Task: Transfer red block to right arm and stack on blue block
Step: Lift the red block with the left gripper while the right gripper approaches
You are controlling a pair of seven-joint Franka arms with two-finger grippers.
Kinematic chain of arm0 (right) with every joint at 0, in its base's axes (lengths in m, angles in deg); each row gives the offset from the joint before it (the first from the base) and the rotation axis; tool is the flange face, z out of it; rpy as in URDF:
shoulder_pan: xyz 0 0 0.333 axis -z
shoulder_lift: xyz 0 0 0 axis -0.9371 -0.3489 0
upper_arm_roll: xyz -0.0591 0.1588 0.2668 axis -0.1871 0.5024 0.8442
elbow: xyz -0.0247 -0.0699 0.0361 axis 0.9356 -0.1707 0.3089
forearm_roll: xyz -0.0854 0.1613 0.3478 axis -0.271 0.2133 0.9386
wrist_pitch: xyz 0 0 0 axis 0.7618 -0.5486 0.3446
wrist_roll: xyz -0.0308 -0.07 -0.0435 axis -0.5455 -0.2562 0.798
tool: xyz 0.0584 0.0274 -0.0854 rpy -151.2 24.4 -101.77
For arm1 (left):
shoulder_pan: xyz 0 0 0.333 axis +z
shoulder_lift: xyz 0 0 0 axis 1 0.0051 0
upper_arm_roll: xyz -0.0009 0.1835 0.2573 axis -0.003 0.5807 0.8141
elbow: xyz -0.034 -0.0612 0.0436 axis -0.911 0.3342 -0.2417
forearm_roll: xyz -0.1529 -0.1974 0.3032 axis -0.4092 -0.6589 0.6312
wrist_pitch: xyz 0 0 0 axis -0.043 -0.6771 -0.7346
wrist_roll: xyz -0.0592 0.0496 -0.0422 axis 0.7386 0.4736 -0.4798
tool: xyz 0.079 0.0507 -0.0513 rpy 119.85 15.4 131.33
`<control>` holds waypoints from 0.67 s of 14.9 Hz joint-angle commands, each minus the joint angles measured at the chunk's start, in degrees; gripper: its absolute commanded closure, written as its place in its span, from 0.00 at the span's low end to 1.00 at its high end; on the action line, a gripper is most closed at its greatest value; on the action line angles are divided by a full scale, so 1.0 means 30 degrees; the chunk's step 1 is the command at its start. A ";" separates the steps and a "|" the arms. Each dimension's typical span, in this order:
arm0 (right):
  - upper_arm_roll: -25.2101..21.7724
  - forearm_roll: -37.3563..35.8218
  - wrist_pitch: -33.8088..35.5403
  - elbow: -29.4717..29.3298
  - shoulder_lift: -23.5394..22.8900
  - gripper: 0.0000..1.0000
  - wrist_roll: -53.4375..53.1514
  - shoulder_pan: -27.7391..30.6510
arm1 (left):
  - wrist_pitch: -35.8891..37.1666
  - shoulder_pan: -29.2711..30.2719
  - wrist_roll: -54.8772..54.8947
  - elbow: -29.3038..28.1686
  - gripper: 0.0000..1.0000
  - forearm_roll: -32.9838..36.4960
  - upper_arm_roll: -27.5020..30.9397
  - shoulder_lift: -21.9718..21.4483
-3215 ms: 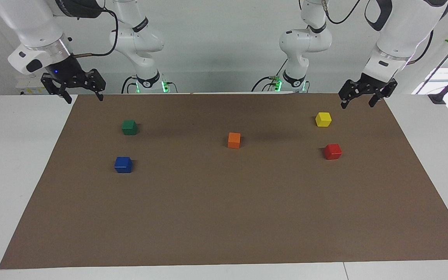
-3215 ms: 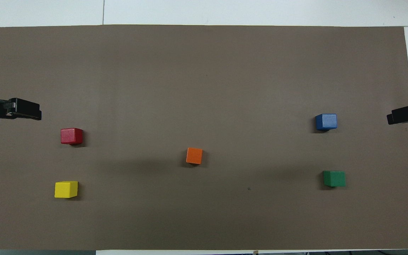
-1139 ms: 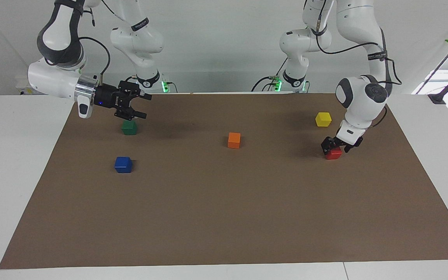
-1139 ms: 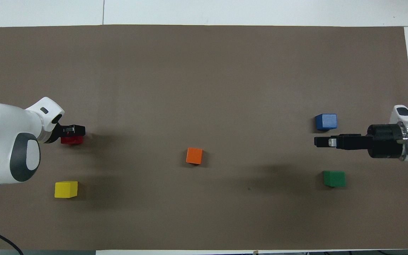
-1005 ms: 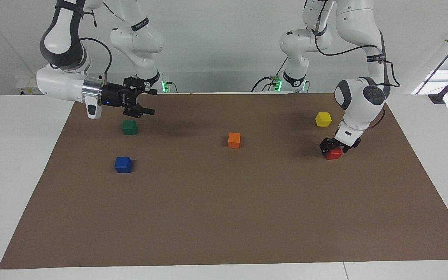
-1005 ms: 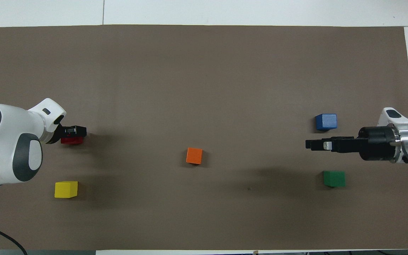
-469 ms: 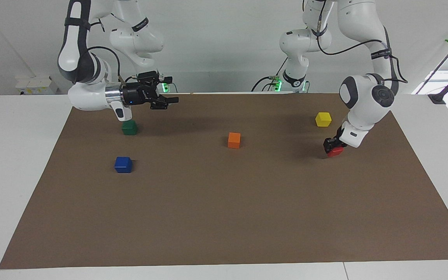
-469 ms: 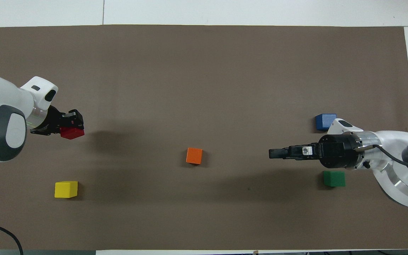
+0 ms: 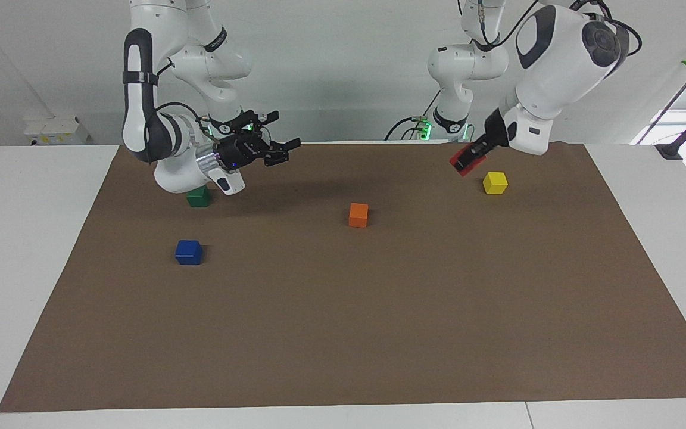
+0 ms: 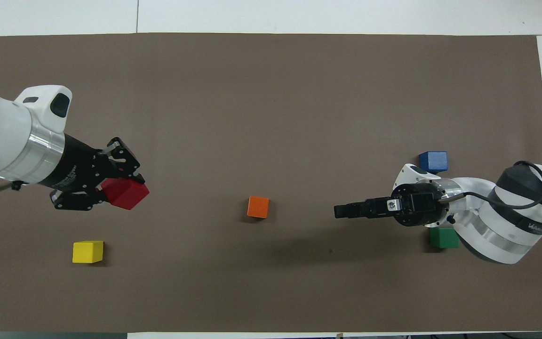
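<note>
The brown mat covers nearly the whole worktop, with white margins showing at its edges. Taking the orange block near the mat's centre as the dial's hub in the overhead view, the broad area from 10 through 2 o'clock carries nothing, and so does the strip toward 6 o'clock.

At about 9 o'clock, the left gripper hangs in the air over the mat, clamped on the red block; the block is tilted in the grip and lifted well clear of the surface, as the facing view shows. The yellow block lies at roughly 8 o'clock, on the mat near the held block.

At about 3 o'clock, the right gripper points level toward the hub, raised over the mat; in the facing view its fingers are spread wide, holding nothing. The blue block sits on the mat at 2 o'clock, close beside the right arm's wrist. The green block is at 4 o'clock, partly covered by that arm.
</note>
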 commanded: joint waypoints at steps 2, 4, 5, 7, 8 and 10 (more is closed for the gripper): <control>0.0087 0.1292 0.0968 0.0157 -0.0923 0.00 0.2425 -0.0922 | -0.0211 -0.0031 -0.7562 0.0014 1.00 -0.2745 -0.2394 -0.0867; 0.0087 0.2552 0.1264 0.0508 -0.1422 0.00 0.3775 -0.2092 | -0.1466 -0.0147 -1.0117 -0.0276 1.00 -0.4997 -0.2634 -0.1278; 0.0087 0.3051 0.1264 0.0596 -0.1482 0.00 0.4391 -0.2534 | -0.2518 -0.0438 -1.1666 -0.0510 1.00 -0.5735 -0.2635 -0.1308; 0.0087 0.3931 0.1380 0.0831 -0.1511 0.00 0.5504 -0.3414 | -0.4803 -0.1111 -1.5298 -0.0920 1.00 -0.6006 -0.2722 -0.1309; 0.0087 0.4109 0.1614 0.0918 -0.1656 0.00 0.6206 -0.3766 | -0.5916 -0.1550 -1.6678 -0.1357 1.00 -0.6006 -0.2723 -0.1454; 0.0087 0.4548 0.1674 0.1064 -0.1803 0.00 0.6854 -0.4207 | -0.7851 -0.2516 -1.9402 -0.2731 1.00 -0.6006 -0.2723 -0.2095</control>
